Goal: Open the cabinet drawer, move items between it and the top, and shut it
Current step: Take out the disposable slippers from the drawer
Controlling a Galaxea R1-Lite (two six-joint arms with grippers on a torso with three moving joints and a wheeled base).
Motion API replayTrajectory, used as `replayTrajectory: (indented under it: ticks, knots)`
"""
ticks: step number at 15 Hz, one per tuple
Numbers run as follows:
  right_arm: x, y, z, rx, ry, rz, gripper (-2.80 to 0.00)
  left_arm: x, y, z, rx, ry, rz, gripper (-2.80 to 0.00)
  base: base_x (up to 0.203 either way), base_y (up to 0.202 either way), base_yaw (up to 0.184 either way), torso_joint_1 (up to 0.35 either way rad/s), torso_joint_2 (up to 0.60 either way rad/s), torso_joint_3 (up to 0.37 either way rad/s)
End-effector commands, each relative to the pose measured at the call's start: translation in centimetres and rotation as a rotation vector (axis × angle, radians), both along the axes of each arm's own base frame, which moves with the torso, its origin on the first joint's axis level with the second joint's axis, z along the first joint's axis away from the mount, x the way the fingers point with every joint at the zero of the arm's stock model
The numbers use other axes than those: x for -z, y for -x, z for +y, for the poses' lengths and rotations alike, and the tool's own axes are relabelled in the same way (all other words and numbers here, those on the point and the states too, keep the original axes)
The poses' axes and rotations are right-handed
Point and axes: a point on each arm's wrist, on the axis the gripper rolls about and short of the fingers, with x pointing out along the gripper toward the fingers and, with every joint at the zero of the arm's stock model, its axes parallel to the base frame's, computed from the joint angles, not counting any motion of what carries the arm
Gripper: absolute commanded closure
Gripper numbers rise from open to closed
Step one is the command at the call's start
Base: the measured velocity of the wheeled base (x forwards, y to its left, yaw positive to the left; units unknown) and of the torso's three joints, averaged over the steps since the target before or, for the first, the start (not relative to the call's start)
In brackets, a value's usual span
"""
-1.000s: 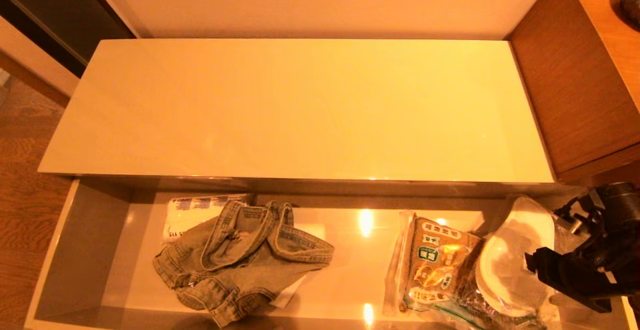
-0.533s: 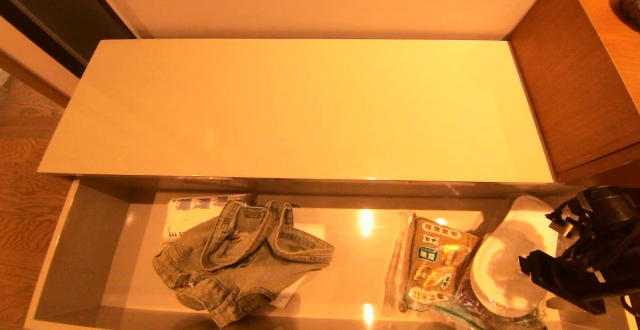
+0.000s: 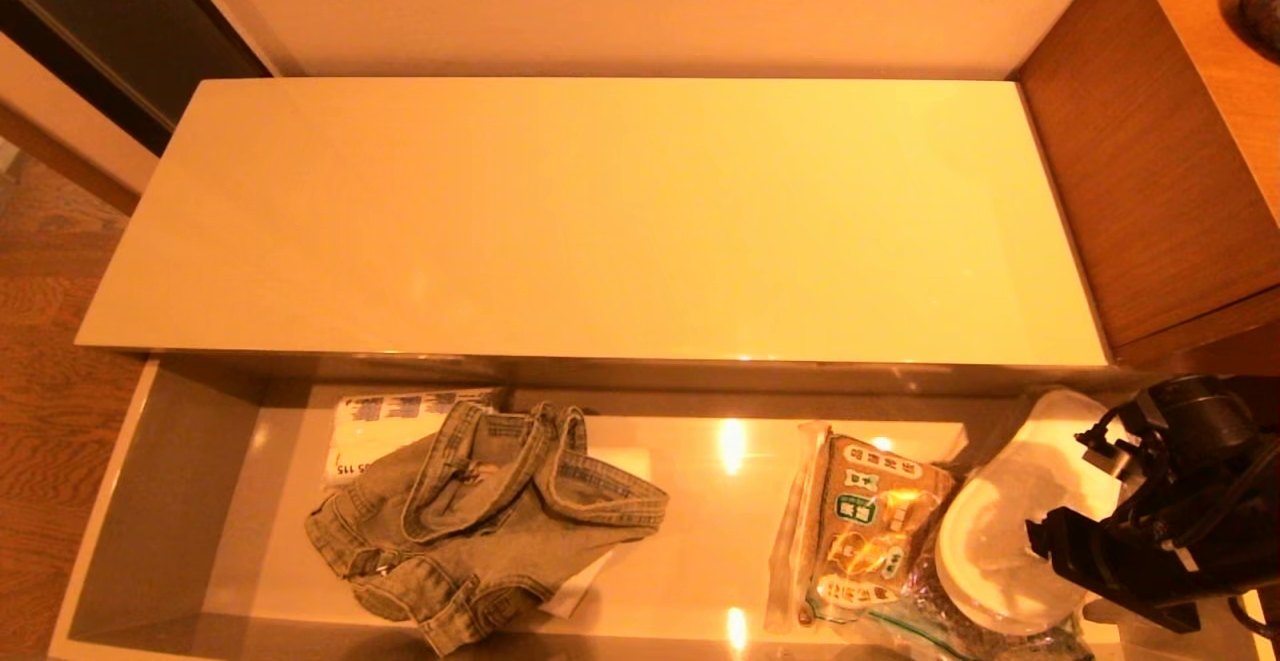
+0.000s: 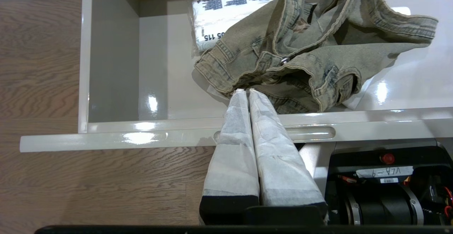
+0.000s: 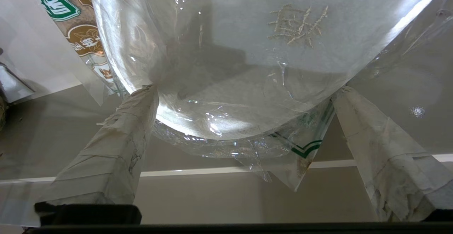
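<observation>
The cabinet's glossy beige top (image 3: 600,221) is bare. Below it the wide drawer (image 3: 160,501) stands pulled out. In it lie the faded denim garment (image 3: 480,511) and, at the right end, the white slippers in clear wrap (image 3: 1000,531), resting partly on a brown food bag. My right gripper (image 3: 1045,541) is open. Its taped fingertips (image 5: 145,96) straddle the rounded end of the slippers (image 5: 247,50), one at each edge. My left gripper (image 4: 245,91) is shut and empty. It hangs over the drawer's front rim (image 4: 141,135), tips near the denim garment (image 4: 311,50).
A white tissue pack with black print (image 3: 385,426) lies partly under the denim. The brown printed food bag (image 3: 865,531) sits just left of the slippers. A taller brown wooden unit (image 3: 1150,161) stands to the right. Wood floor (image 3: 50,421) lies to the left.
My right gripper has moved a little left, farther around the slippers' end, and the wrapped pack has shifted slightly left. The left gripper and the denim have not moved.
</observation>
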Motion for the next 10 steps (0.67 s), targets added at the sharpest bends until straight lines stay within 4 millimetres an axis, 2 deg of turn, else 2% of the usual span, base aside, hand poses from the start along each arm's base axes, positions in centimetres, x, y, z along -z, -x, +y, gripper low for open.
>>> replayTrajectory:
  ticks: [1, 5, 6, 10]
  knots:
    - [0.24, -0.07, 0.04, 0.000, -0.002, 0.011, -2.80, 0.01, 0.00, 0.00, -0.001, 0.000, 0.001, 0.00, 0.000, 0.000, 0.000, 0.000, 0.00, 0.000]
    - [0.07, -0.10, 0.03, 0.001, 0.006, 0.001, -2.80, 0.01, 0.00, 0.00, -0.001, 0.000, 0.001, 0.00, 0.000, 0.000, 0.000, 0.000, 0.00, 0.000]
    - [-0.39, -0.26, 0.02, 0.003, 0.008, -0.040, -2.80, 0.01, 0.00, 0.00, -0.001, 0.000, 0.001, 0.00, 0.000, 0.000, 0.000, 0.000, 0.00, 0.000]
    - [-0.22, -0.81, 0.01, 0.009, 0.004, -0.113, -2.80, 0.01, 0.00, 0.00, -0.001, 0.000, 0.001, 0.00, 0.000, 0.000, 0.000, 0.000, 0.00, 0.000]
